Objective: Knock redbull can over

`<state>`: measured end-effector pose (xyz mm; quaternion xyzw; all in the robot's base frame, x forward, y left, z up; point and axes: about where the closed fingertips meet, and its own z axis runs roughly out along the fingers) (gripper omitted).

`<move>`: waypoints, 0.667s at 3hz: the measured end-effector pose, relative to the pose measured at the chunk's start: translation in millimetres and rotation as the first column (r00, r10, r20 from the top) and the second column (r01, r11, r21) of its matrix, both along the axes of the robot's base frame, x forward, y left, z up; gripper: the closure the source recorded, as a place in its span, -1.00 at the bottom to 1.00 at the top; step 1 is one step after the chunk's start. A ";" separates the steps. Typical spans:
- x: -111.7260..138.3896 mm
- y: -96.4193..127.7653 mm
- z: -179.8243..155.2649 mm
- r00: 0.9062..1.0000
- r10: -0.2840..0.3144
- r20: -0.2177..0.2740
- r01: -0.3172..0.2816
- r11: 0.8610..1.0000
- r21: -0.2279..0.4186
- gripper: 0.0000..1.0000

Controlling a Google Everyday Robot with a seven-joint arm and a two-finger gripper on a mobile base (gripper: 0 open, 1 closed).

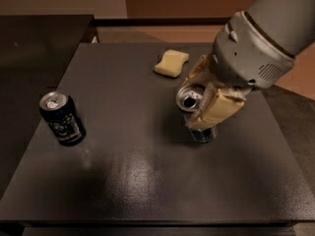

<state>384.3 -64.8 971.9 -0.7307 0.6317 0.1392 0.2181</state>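
Gripper [198, 107] clamped on redbull can [189, 100], right half of table [133, 181] (navy can [62, 118] well apart).

A dark navy can [61, 119] with white print stands upright at the 9 o'clock side of the black table [147, 186]; a pale yellow sponge [171, 63] lies flat toward 12 o'clock, the gripper [194, 104] near it at its 5 o'clock

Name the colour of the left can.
Left can: dark navy with white print, camera view; gripper around the redbull can.
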 end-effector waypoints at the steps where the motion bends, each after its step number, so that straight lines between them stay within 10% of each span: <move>1: 17.9 -14.3 6.9 0.995 0.046 0.092 -0.032 0.988 -0.151 1.00; 2: 31.9 -29.4 2.7 0.983 0.106 0.151 -0.057 0.954 -0.294 1.00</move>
